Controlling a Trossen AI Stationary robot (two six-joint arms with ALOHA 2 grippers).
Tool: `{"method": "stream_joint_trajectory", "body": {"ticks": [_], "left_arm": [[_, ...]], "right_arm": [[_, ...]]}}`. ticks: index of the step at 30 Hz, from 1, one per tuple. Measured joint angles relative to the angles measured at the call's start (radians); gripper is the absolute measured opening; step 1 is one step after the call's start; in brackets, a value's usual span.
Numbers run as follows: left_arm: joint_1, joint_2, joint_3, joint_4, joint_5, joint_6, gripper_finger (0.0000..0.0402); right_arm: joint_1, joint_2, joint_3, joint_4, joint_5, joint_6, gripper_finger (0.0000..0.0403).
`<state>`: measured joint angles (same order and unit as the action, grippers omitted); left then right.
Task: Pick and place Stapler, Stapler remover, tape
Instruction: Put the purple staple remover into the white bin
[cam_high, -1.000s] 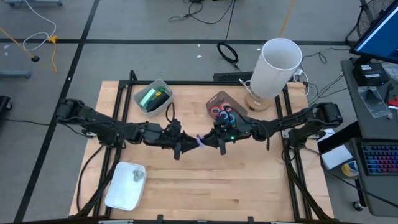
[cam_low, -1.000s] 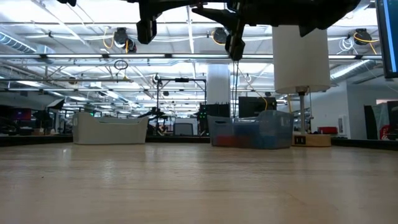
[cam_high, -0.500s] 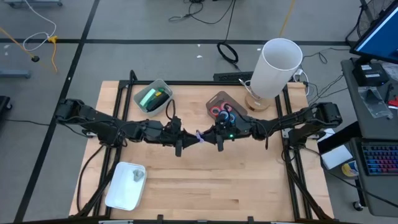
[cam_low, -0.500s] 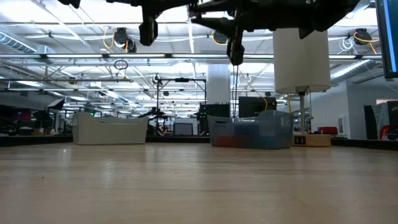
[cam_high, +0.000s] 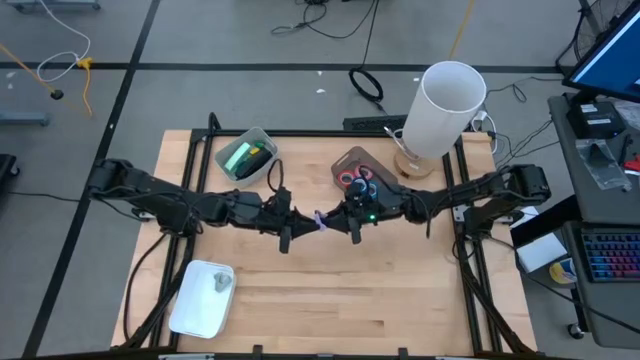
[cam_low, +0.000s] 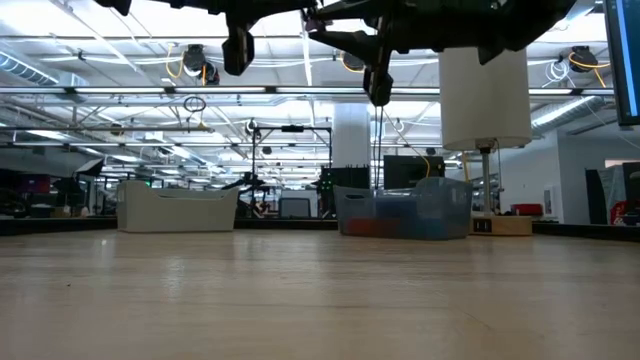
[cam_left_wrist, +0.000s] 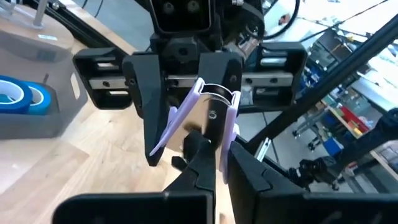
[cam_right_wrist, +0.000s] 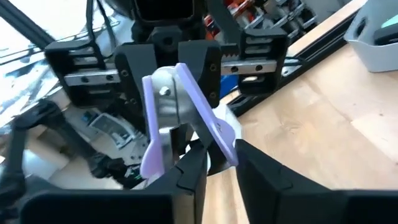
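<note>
stapler remover: the purple stapler remover is up in the air over the middle of the table, held between the two grippers, so it's not in any bin yet.
left gripper: the left gripper comes in from the left and is clamped shut on the metal end of the remover.
right gripper: the right gripper is right up against the remover's other end. Honestly I can't tell if it's gripping or letting go.
tape: red and blue rolls of tape are sitting in the brown bin on the far side, just behind the right gripper. That part looks done to me.
stapler: the clear bin at far left has something green and dark in it. Could be the stapler, can't say for sure.
white tray: the white tray at near left has one small pale thing in it, too small to name.
what's left: my guess is this is a handover, and the remover has yet to be dropped off somewhere.
high view: the only one showing both arms, all the bins and the white cylinder at far right.
left wrist view: shows the remover close up, plus a blue roll off to the side.
right wrist view: shows the purple handles from the other end.
low view: shows both arms hanging well above the bare table, with two bins at the far edge. Only a bit of the remover itself shows there, at the top edge.
</note>
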<state>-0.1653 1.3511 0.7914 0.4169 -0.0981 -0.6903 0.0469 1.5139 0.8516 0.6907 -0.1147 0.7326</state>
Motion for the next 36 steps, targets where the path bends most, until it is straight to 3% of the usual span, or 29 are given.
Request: {"method": "stream_joint_trajectory", "body": {"ticks": [5, 11, 18, 21, 26, 36], "left_arm": [[-0.012, -0.042, 0.003, -0.148, 0.024, 0.001, 0.0014], [-0.014, -0.097, 0.001, -0.337, -0.018, -0.014, 0.0013], [-0.039, -0.209, -0.002, -0.598, -0.027, -0.111, 0.0013], [-0.067, -0.256, 0.000, -0.747, 0.005, -0.238, 0.0013], [-0.159, -0.310, -0.001, -0.960, 0.166, -0.513, 0.0013], [-0.465, -0.303, -0.001, -1.239, 0.446, -1.101, 0.0013]], "right_arm": [[-0.018, -0.001, 0.004, -0.024, -0.170, 0.067, 0.0112], [-0.019, -0.005, 0.004, -0.039, -0.367, 0.123, 0.0148], [-0.019, -0.005, 0.004, -0.053, -0.462, 0.163, 0.0155], [-0.019, -0.005, 0.004, -0.051, -0.466, 0.164, 0.0152], [-0.022, -0.005, 0.003, -0.052, -0.465, 0.161, 0.0151], [-0.053, -0.005, 0.002, -0.054, -0.464, 0.136, 0.0149]]}}
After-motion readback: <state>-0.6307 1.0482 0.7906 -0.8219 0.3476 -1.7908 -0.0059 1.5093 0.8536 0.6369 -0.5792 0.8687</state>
